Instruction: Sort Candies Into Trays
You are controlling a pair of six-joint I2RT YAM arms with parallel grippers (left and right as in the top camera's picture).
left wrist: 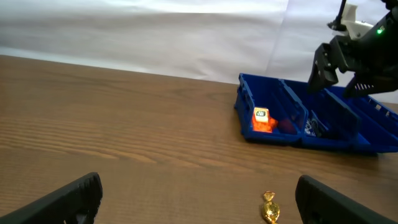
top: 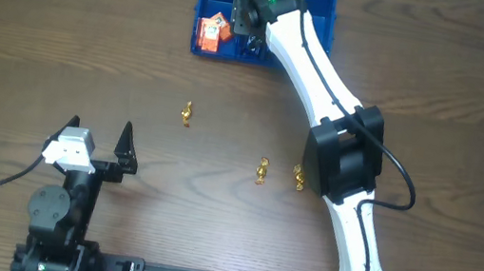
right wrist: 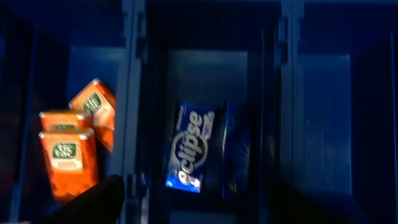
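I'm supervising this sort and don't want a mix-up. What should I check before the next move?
1. Right claw open and empty over the tray: ok.
2. Orange boxes alone in their end compartment: ok.
3. Blue packs in the middle compartment: ok.
4. Third compartment free: ok.
5. Table cleared: not ok, three gold candies lie there.
6. Left claw open, apart from them: ok.

A dark wooden table [top: 45, 39] carries a blue tray [top: 200, 9]. One gold candy [top: 188, 113] lies near the tray. A pair of gold candies [top: 263, 170] lies farther from it.
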